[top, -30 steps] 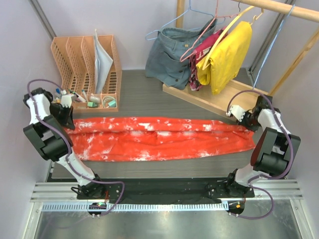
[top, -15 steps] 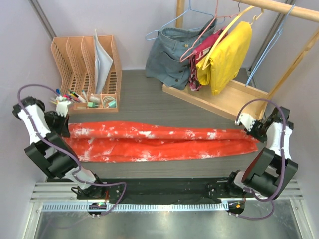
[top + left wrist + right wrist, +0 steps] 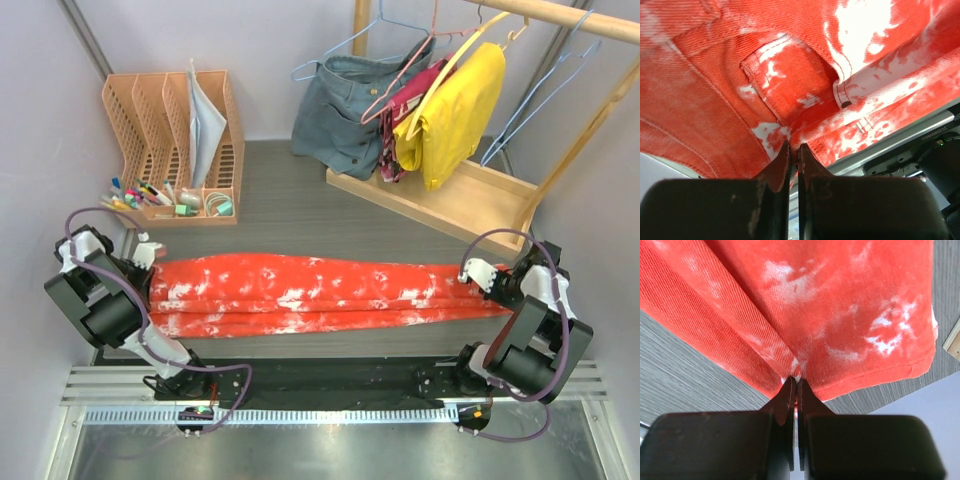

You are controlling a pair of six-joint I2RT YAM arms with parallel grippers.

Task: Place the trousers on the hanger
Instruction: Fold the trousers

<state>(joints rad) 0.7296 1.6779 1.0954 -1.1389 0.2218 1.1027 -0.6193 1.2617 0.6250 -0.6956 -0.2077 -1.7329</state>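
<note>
Gripping only with the very tips, the left pincer [image 3: 794, 150] is closed on a fold of the trousers [image 3: 320, 290] near a pocket seam. The right pincer [image 3: 794, 382] is closed in the same way on a ridge of cloth close to the hem. Between them the trousers are stretched lengthwise over the near part of the desk [image 3: 300, 190]. The hanger [image 3: 540, 100] hangs from the wooden rail [image 3: 560, 15] at the back right, well apart from the cloth.

I think the weak point is the thin bite: if the arms pull further apart or lift quickly, the cloth could slip out of one pincer. The middle could also sag and drag on the desk. The light wire hanger may swing away when the cloth touches it.
</note>
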